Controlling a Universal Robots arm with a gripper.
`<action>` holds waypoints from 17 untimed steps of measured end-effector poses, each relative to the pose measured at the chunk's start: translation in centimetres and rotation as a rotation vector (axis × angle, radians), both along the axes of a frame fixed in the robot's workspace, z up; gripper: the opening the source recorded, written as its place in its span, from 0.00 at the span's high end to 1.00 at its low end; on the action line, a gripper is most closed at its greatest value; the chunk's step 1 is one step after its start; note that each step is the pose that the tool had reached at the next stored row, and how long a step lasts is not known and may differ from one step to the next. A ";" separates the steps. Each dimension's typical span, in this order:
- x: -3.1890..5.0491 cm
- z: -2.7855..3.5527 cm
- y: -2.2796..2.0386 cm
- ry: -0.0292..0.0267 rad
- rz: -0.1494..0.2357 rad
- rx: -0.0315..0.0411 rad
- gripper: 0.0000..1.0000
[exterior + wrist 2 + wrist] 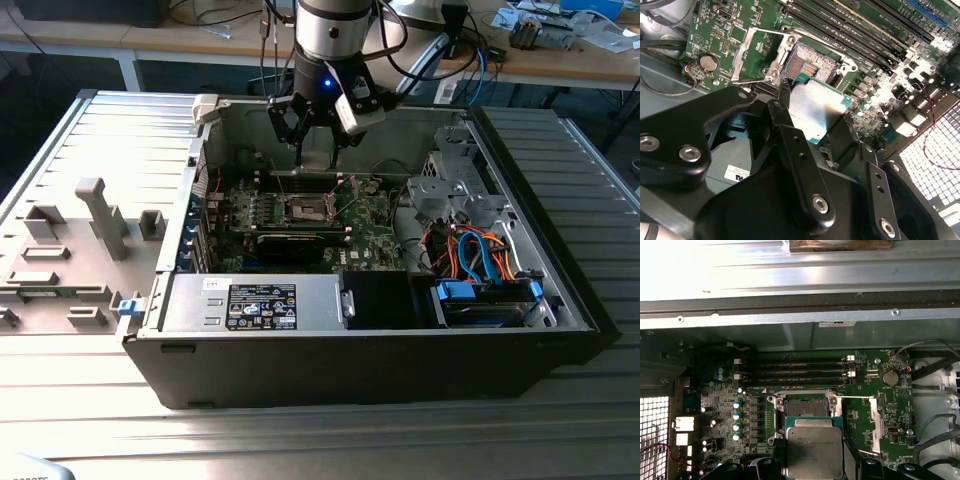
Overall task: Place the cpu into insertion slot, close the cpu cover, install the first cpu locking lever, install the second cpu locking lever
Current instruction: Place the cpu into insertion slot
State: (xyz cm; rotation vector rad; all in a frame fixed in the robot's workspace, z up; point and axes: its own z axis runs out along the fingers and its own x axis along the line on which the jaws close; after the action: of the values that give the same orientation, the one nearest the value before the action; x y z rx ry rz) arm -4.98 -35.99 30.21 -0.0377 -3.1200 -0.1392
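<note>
Gripping one small flat square cpu [814, 447] by its sides, the gripper [810, 120] has two black fingers [840, 140] pressed tight on the dull grey chip with its green rim. Just past it lies one square insertion slot [806, 405], bare and dark in the middle, with one thin shiny cpu cover [785, 47] flipped open beside it. Farther back sit four long black bars [795, 370] on the green board [715, 405], then one smooth grey metal wall [790, 335]

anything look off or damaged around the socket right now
Nothing looks damaged or spilled. The cpu is clamped in the gripper over the insertion slot, not seated, and the cpu cover stands open beside the slot.
</note>
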 end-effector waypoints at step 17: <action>0.00 -0.02 0.00 -0.0001 -0.033 -0.0007 0.46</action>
State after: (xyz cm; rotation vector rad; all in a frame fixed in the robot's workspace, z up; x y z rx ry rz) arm -4.98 -35.99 30.20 -0.0891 -3.1205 -0.1387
